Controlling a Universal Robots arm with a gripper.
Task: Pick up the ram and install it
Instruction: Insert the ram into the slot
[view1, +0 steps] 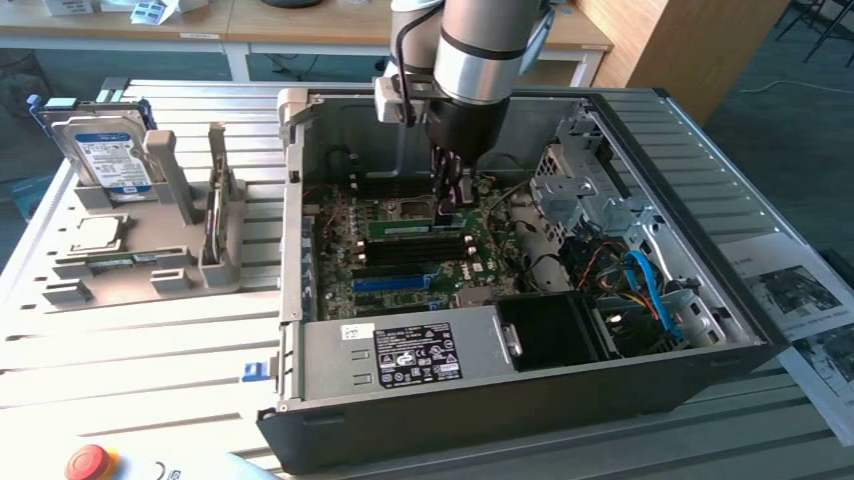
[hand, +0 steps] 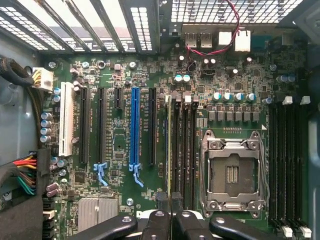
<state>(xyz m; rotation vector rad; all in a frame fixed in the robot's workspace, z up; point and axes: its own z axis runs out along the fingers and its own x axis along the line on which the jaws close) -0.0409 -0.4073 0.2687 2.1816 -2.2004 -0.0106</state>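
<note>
Our claw (hand: 170, 202) pinches the ram (hand: 168, 150) edge-on near the CPU socket (hand: 232, 172), alongside its empty slots (hand: 185, 150); we should hold it square, pressing evenly.

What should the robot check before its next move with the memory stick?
1. Tool gripping the ram: ok, it is closed on one end of the stick.
2. Ram lined up with a slot: ok, it stands on edge along the outermost slot of the bank beside the CPU socket.
3. Ram pushed fully down: cannot tell.
4. Neighbouring memory slots free: ok, they look empty.
5. Tool clear of the CPU socket: ok, it sits off to one side of it.
</note>
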